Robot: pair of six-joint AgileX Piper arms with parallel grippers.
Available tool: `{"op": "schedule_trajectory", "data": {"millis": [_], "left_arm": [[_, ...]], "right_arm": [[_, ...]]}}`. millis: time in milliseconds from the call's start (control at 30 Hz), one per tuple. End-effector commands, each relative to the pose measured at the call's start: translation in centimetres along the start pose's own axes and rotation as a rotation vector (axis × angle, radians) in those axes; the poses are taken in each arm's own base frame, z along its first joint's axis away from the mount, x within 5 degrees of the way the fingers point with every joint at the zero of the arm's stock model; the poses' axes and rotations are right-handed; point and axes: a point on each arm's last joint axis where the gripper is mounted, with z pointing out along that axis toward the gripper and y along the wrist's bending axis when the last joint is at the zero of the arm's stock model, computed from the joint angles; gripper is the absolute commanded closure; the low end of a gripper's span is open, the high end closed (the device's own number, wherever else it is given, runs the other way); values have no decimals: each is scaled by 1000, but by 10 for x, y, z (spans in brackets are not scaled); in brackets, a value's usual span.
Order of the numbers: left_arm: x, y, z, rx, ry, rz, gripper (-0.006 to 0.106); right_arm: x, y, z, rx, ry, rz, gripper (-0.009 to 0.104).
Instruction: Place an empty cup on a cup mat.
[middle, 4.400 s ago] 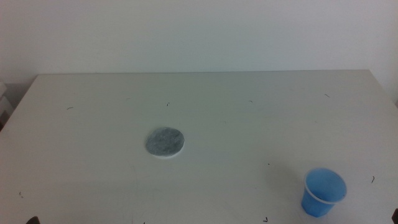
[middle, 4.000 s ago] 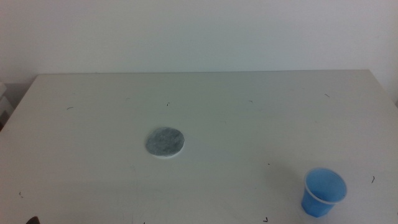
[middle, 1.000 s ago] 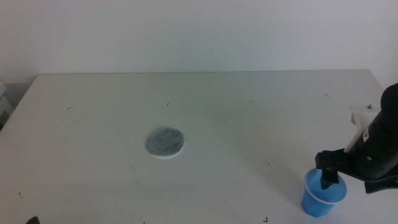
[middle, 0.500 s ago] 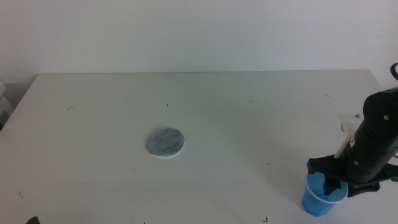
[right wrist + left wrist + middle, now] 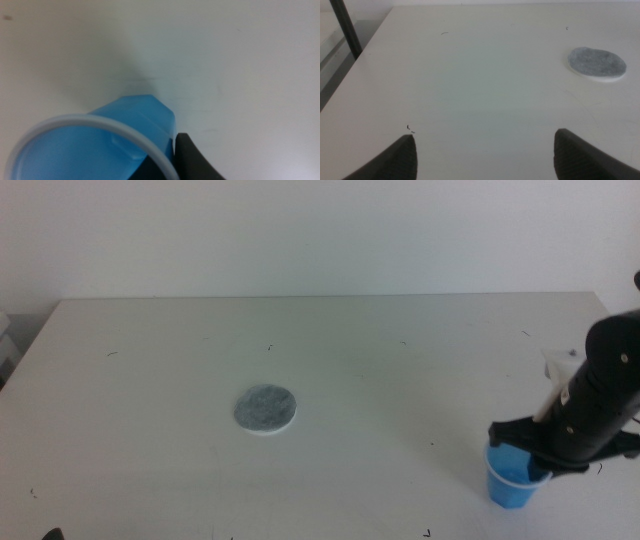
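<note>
The blue cup (image 5: 510, 480) is at the table's front right, upright and empty. My right gripper (image 5: 532, 462) comes in from the right and is shut on the cup's wall, one jaw inside the rim and one outside. The right wrist view shows the cup (image 5: 100, 145) with its pale rim pinched in the gripper (image 5: 165, 162). The cup's base looks slightly raised off the table. The grey cup mat (image 5: 266, 409) lies flat left of the table's centre, far from the cup. My left gripper (image 5: 485, 135) is open and empty near the front left; the mat (image 5: 597, 63) is ahead of it.
The white table (image 5: 380, 370) carries only small dark specks between the cup and the mat. A white wall stands behind the table's far edge. A dark post (image 5: 346, 27) stands beyond the table's left edge.
My right arm came in from the right and lowered onto the cup. Its jaws closed on the cup's wall, and the cup has shifted slightly up and left. The mat has not moved.
</note>
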Motion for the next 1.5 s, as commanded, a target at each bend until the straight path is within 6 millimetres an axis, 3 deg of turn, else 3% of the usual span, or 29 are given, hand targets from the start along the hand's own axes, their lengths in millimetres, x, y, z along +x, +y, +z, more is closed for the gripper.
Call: {"op": "schedule_trajectory", "data": {"millis": [0, 267, 500, 800, 1167, 1300, 1467], "left_arm": [[-8, -1, -2, 9, -85, -3, -5], [-8, -1, -2, 9, -85, -3, -5], [-8, -1, -2, 9, -85, -3, -5], [-8, -1, -2, 9, -85, -3, -5], [-8, -1, -2, 9, -85, -3, -5], [-8, -1, -2, 9, -85, -3, -5], [-8, -1, -2, 9, -85, -3, -5]], "right_arm": [[-9, 10, -30, -40, -86, -23, 96], [-27, 64, -81, -122, -166, -87, 96], [-41, 124, -97, -159, -168, -159, 96], [-61, 194, -86, -177, -144, -205, 96], [-83, 261, -61, -238, -151, -207, 96], [-86, 276, -45, -259, -151, -200, 96], [-87, 280, -25, -228, -137, -187, 96]]}}
